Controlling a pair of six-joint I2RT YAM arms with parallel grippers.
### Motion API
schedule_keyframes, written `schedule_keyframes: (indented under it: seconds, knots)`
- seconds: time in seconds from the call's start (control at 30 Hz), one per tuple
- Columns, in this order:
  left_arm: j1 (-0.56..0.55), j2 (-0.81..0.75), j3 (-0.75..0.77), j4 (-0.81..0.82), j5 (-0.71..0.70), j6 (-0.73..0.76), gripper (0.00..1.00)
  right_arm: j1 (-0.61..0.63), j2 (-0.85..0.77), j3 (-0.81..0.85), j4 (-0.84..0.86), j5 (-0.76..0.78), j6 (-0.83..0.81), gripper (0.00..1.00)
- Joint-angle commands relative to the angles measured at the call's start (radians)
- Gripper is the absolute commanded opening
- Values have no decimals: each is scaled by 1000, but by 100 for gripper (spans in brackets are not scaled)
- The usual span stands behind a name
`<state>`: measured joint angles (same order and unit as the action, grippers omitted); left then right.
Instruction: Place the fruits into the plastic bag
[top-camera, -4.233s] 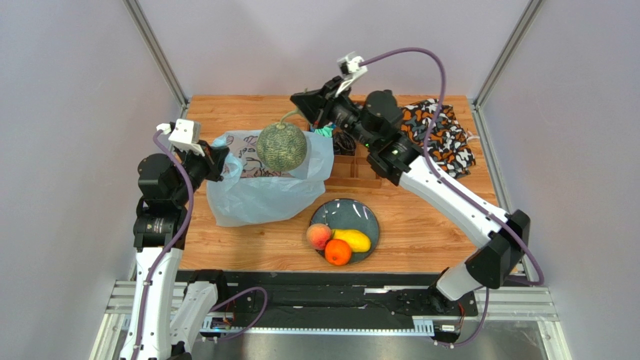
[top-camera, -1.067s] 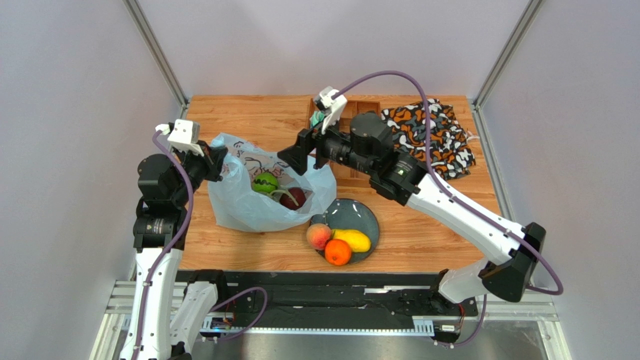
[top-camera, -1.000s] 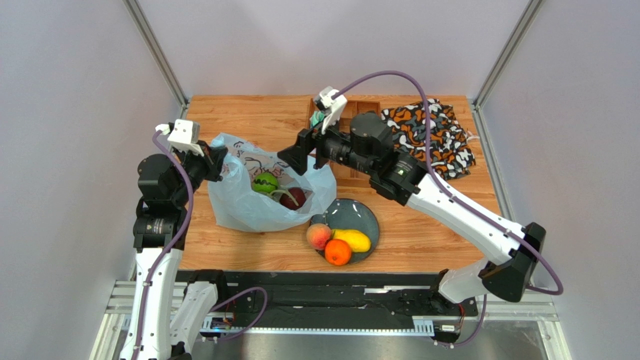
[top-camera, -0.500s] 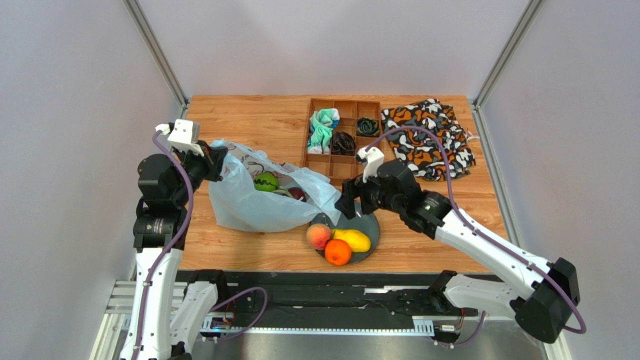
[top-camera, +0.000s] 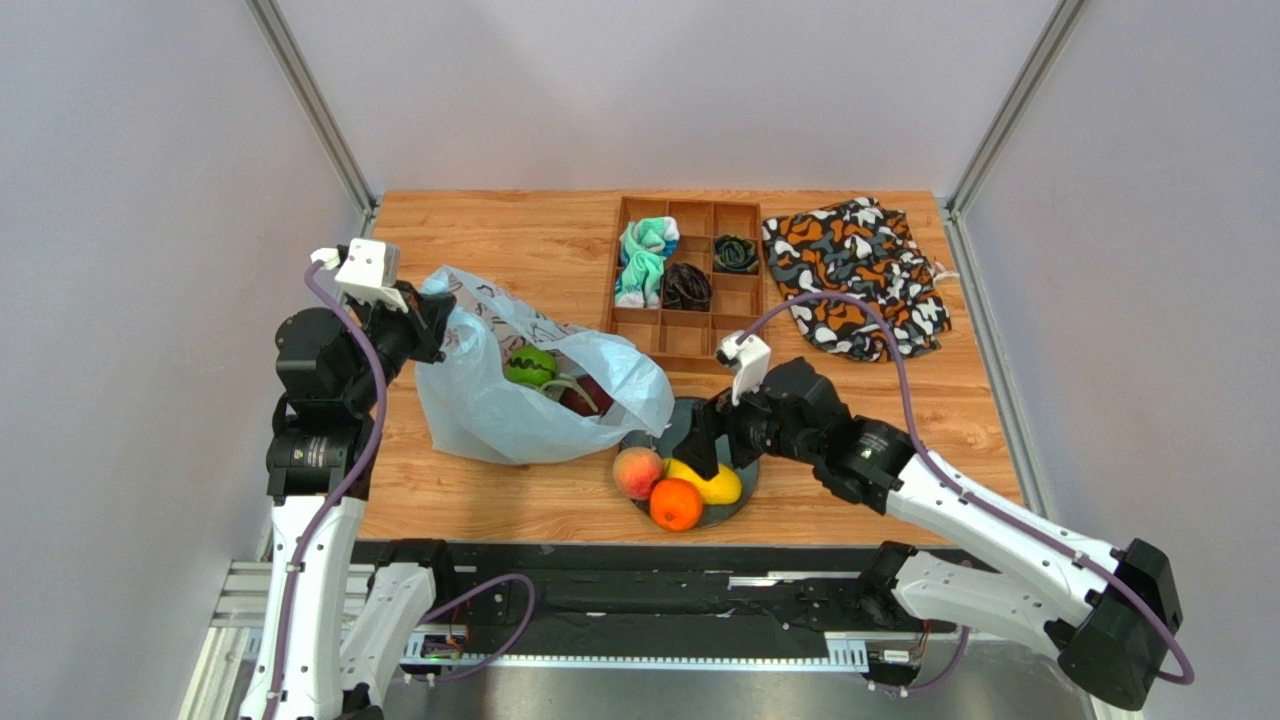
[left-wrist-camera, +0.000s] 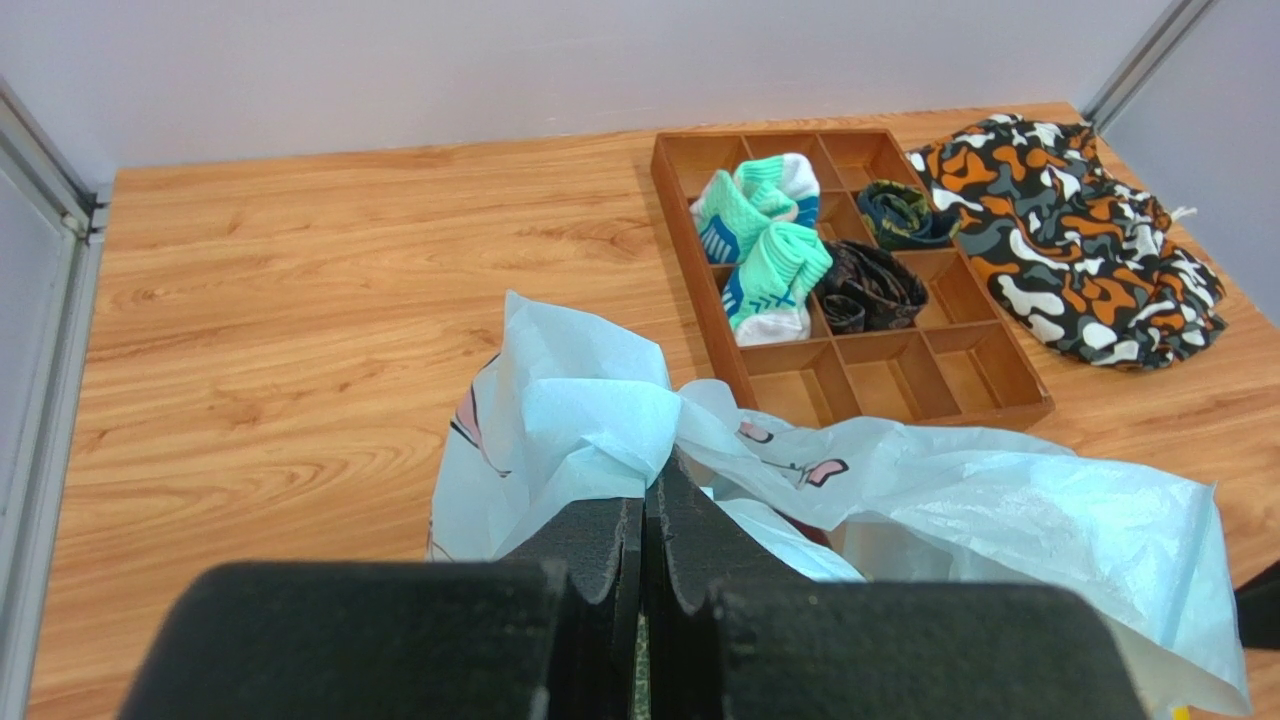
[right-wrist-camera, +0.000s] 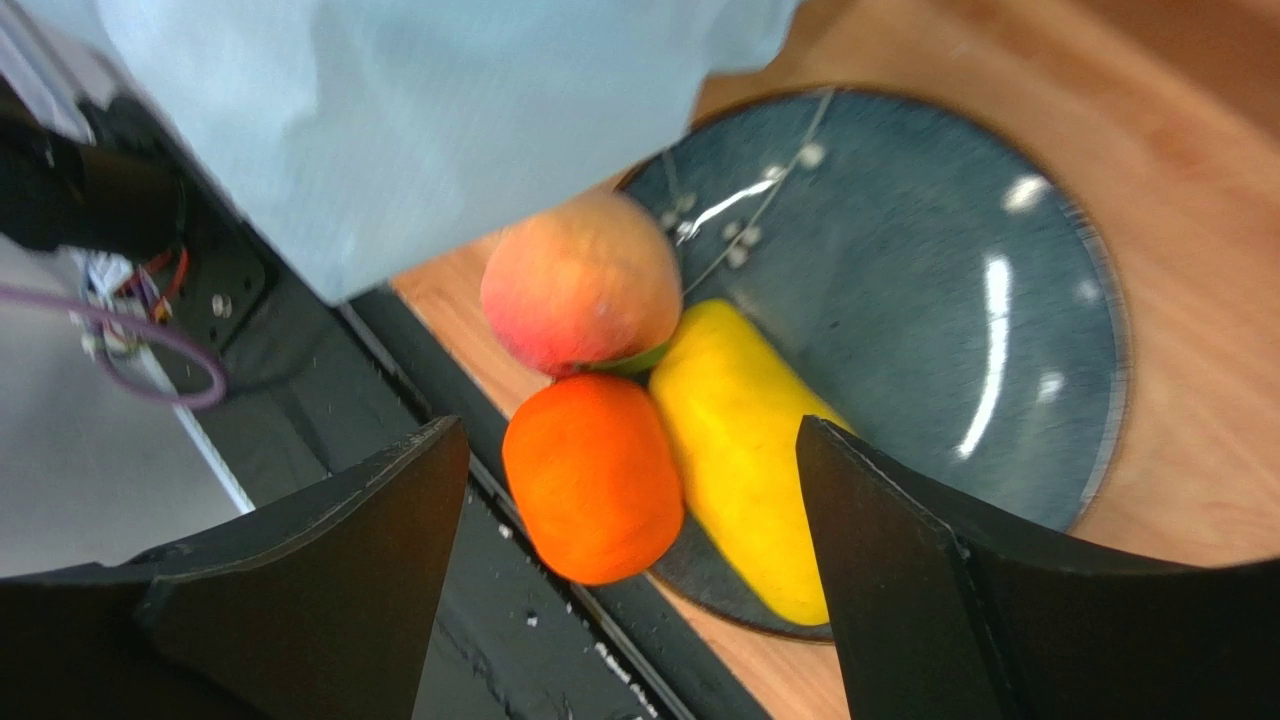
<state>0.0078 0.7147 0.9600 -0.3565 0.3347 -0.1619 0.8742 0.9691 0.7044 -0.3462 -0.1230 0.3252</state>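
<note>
The left gripper (left-wrist-camera: 643, 518), at the bottom centre of its wrist view, is pinched tight on a bunched fold of the plastic bag (top-camera: 504, 417), holding up the bag's far-left edge. The bag lies crumpled at centre left of the bench (top-camera: 496, 240), with its mouth gaping toward the right. Inside it I can see a bright green fruit (top-camera: 529, 365) and, just beside that, a dark red fruit (top-camera: 591, 395).

The right gripper (right-wrist-camera: 627, 443) is spread wide with nothing in it, above the dark plate (right-wrist-camera: 962, 285) just right of the bag. A peach (right-wrist-camera: 579, 285), an orange (right-wrist-camera: 591, 480) and a mango (right-wrist-camera: 744, 465) huddle together, touching, at the plate's near edge.

At the upper centre of the overhead view sits a wooden tray (top-camera: 691, 338) holding rolled socks, with a patterned cloth (top-camera: 857, 278) to its right.
</note>
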Motion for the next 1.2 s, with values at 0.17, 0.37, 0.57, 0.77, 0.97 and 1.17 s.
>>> schedule_keyframes:
  seconds: [0.17, 0.37, 0.57, 0.77, 0.97, 1.17]
  knots:
    - [-3, -1, 6, 14, 3, -13, 0, 190, 140, 9, -13, 118, -38, 84]
    - [-5, -3, 6, 16, 3, -13, 0, 215, 187, 10, -22, 121, -66, 84]
    - [-5, -1, 6, 16, 3, -13, 0, 217, 197, 3, -28, 121, -83, 84]
    - [-5, -1, 6, 16, 3, -11, 0, 218, 207, -2, -22, 115, -91, 81]
    - [-5, 0, 6, 16, 3, -13, 0, 224, 218, 0, -25, 114, -97, 77]
    - [-5, 0, 6, 16, 3, -11, 0, 226, 221, 0, -31, 121, -103, 61]
